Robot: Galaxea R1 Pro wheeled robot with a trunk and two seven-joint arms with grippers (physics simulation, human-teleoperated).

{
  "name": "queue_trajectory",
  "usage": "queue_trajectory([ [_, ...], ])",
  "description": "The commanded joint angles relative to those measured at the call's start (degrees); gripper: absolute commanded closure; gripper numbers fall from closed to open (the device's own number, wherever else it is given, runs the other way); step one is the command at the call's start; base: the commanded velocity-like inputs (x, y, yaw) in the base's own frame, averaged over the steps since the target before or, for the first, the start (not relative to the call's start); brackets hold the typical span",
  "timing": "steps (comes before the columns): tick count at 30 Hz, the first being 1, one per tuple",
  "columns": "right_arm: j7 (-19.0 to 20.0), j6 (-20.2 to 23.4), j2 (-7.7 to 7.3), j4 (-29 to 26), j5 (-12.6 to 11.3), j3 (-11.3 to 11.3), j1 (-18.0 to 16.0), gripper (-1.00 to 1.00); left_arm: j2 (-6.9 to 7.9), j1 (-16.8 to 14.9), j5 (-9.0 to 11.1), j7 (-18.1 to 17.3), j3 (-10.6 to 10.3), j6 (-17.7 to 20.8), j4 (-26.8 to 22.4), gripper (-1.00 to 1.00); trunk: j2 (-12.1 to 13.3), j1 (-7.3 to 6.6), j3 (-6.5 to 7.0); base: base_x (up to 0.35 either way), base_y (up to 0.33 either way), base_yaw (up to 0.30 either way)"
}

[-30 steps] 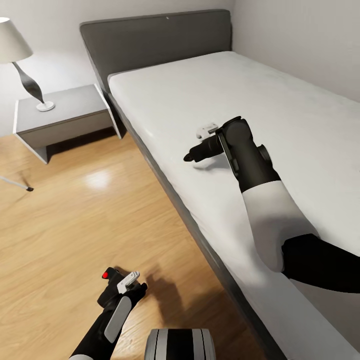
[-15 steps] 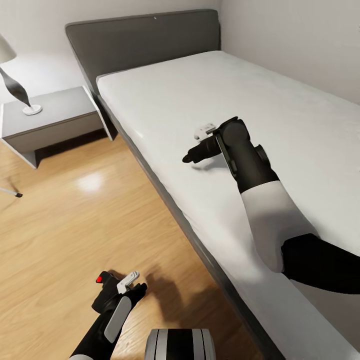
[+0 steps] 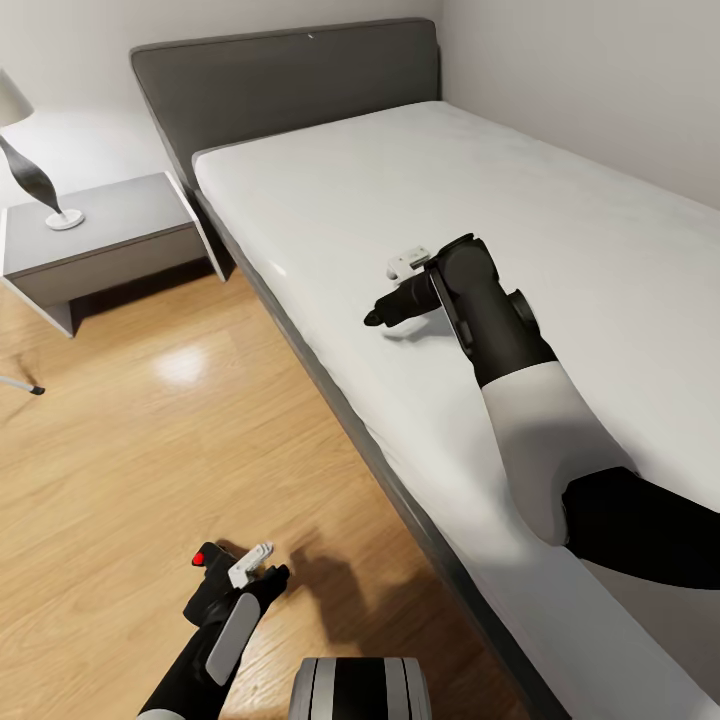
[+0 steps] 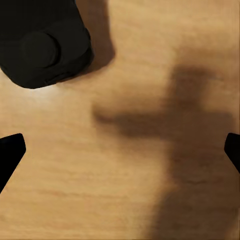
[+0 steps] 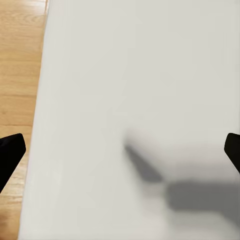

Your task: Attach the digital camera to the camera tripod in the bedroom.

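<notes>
1. The digital camera (image 3: pixel 208 588) lies on the wood floor (image 3: pixel 130 460) near the bottom of the head view, just beside the left gripper (image 4: pixel 120 150); its small red button faces up. In the left wrist view it is the black boxy shape (image 4: pixel 42 42) on the boards, beyond the fingertips and to one side of them.
2. The left gripper is spread wide and holds nothing: its two black fingertips (image 4: pixel 10 152) sit at opposite edges of the wrist view with bare floor and shadow between them.
3. The right gripper (image 5: pixel 120 150) hangs over the white mattress (image 3: pixel 520 220), its fingers likewise far apart and empty, near the mattress edge that borders the floor. In the head view the right arm (image 3: pixel 500 340) reaches across the bed.
4. A thin silver leg with a black foot (image 3: pixel 25 385) enters at the left edge of the head view, resting on the floor; it looks like a leg of the camera tripod.
5. No containers are in sight. The grey bedside table (image 3: pixel 100 235) carries a lamp (image 3: pixel 35 180) with a twisted dark stem and white base.
6. The bed has a grey headboard (image 3: pixel 290 85) against pale grey walls; the floor is light glossy wood.
</notes>
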Motion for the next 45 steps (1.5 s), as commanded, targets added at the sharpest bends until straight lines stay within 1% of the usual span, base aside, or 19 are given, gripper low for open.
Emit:
queue_trajectory([
  [1, 0.53, 0.14, 0.01, -0.04, 0.56, 0.03, -0.04, -1.0, -0.04, 0.0, 0.42, 0.32, 1.42, -1.65, 0.06, -1.0, -0.02, -0.01, -0.04, 0.0, 0.0, 0.0],
  [3, 0.55, 0.14, 0.01, -0.04, 0.48, 0.04, -0.04, -1.0, -0.02, 0.0, 0.53, 0.39, 3.11, -3.64, 0.24, -1.0, -0.02, -0.01, -0.04, 0.0, 0.0, 0.0],
  [4, 0.58, 0.14, 0.01, -0.04, 0.4, 0.02, -0.04, -1.0, 0.05, 0.0, 0.64, 0.38, 5.97, -5.91, 0.68, -1.0, -0.02, -0.01, -0.04, 0.0, 0.0, 0.0],
  [5, 0.59, 0.14, 0.01, -0.04, 0.36, 0.0, -0.04, -1.0, 0.12, 0.0, 0.67, 0.36, 7.67, -6.79, 0.98, -1.0, -0.02, -0.01, -0.04, 0.0, 0.0, 0.0],
  [8, 0.6, 0.14, 0.01, -0.04, 0.34, -0.02, -0.04, -1.0, 0.18, 0.0, 0.67, 0.3, 9.31, -7.55, 1.31, -1.0, -0.02, -0.01, -0.04, 0.0, 0.0, 0.0],
  [11, 0.61, 0.14, 0.01, -0.04, 0.28, -0.05, -0.04, -1.0, 0.17, 0.0, 0.71, 0.31, 10.21, -7.98, 1.52, -1.0, -0.02, -0.01, -0.04, 0.0, 0.0, 0.0],
  [15, 0.61, 0.14, 0.01, -0.04, 0.24, -0.07, -0.04, -1.0, 0.12, 0.0, 0.74, 0.32, 10.78, -8.24, 1.86, -1.0, -0.02, -0.01, -0.04, 0.0, 0.0, 0.0],
  [20, 0.62, 0.14, 0.01, -0.04, 0.23, -0.05, -0.04, -1.0, 0.08, 0.0, 0.75, 0.32, 11.01, -8.37, 2.65, -1.0, -0.02, -0.01, -0.04, 0.0, 0.0, 0.0],
  [37, 0.62, 0.14, 0.01, -0.04, 0.25, -0.12, -0.04, -1.0, -0.1, 0.0, 0.84, 0.26, 11.25, -8.53, 4.57, -1.0, -0.02, -0.01, -0.04, 0.0, 0.0, 0.0],
  [41, 0.62, 0.14, 0.01, -0.04, 0.23, -0.13, -0.04, -1.0, -0.16, 0.0, 1.73, 0.25, 11.27, -8.66, 5.13, -1.0, -0.02, -0.01, -0.04, 0.0, 0.0, 0.0],
  [45, 0.62, 0.14, 0.01, -0.04, 0.22, -0.09, -0.04, -1.0, -0.19, 0.0, 3.75, 0.19, 11.26, -8.8, 5.85, -1.0, -0.02, -0.01, -0.04, 0.0, 0.0, 0.0],
])
